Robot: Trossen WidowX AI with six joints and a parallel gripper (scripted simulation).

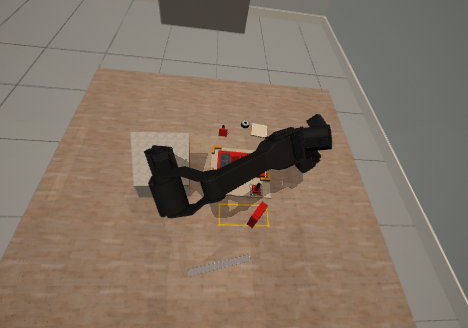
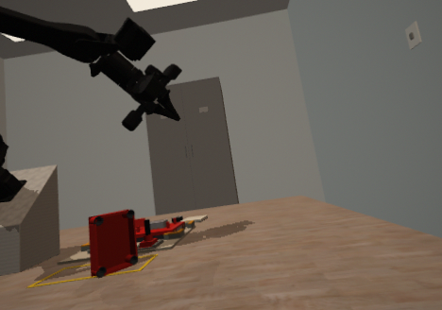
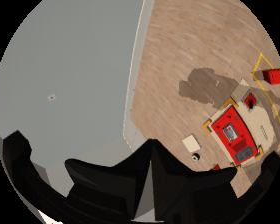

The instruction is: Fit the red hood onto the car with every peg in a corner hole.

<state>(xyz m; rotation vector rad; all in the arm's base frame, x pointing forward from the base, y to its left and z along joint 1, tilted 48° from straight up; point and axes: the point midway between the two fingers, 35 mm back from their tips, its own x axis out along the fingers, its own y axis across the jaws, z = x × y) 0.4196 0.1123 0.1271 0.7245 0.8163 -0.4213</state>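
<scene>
Too small to read, the dark marking [image 3: 264, 132] on the jig [image 1: 235, 192] [image 2: 172, 245] [image 3: 263, 117]; upright on edge within and across the yellow outline [image 1: 218, 216] [image 2: 59, 282] [image 3: 267, 98], the red hood [image 1: 257, 214] [image 2: 113, 242] [image 3: 275, 76], well apart from and below the gripper [image 1: 316, 138] [image 2: 179, 118] [image 3: 152, 143], fingers together on nothing.

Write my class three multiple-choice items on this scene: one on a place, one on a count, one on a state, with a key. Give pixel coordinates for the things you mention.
1. Where is the red hood [image 1: 258, 214] [image 2: 113, 243] [image 3: 275, 76]?
A) On the chassis
B) At the yellow outline [image 1: 235, 225] [image 2: 60, 283] [image 3: 257, 64]
C) On the long grey strip

2. How many corner bosses show on the hood?
A) Two
B) Three
C) Four

3. How is the gripper [image 2: 178, 119] [image 3: 152, 143]?
A) Shut, empty
B) Wide open
C) Shut on the hood

Key:
1 B: the hood stands across the outline.
2 C: the exterior view shows one per corner.
3 A: its fingertips meet, away from everything.
</scene>
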